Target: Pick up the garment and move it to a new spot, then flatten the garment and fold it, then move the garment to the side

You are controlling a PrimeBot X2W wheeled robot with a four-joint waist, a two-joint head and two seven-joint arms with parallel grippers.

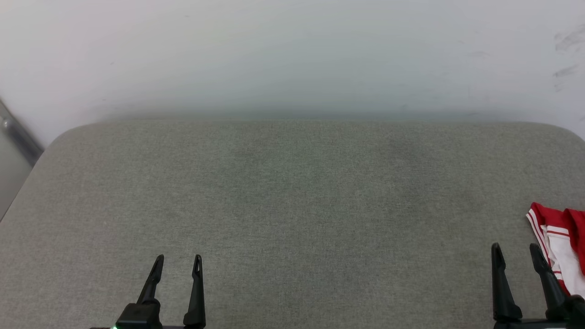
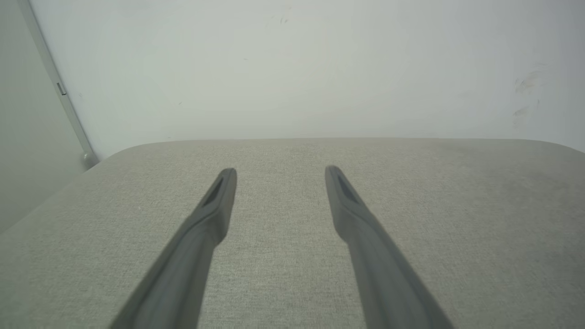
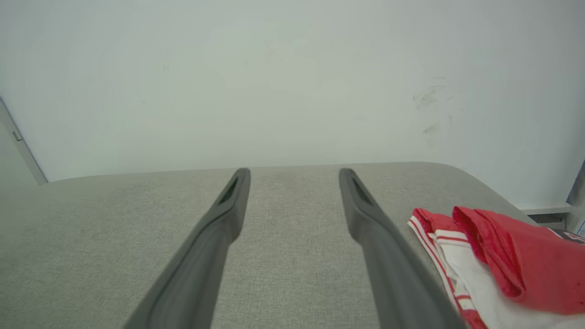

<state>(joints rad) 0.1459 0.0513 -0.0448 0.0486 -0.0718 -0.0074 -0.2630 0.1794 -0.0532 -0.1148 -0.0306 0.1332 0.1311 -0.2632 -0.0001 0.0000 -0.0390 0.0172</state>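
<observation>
Lying bunched at the right edge of the grey fabric-covered surface (image 1: 292, 196), just beside the right gripper (image 1: 515, 249), the red-and-white jersey T-shirt (image 1: 560, 237) looked light, soft and limp, so I judged it best pinched at the striped sleeve hem or at a thick fold. The right gripper and the left gripper (image 1: 178, 260) both stood wide apart and held nothing. Most of the shirt was cut off at the edge of view, so its collar and chest could not be made out.

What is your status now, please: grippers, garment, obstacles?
Left gripper open, empty. Right gripper open, empty. Garment bunched on grey surface, beside right gripper. No obstacle seen.
</observation>
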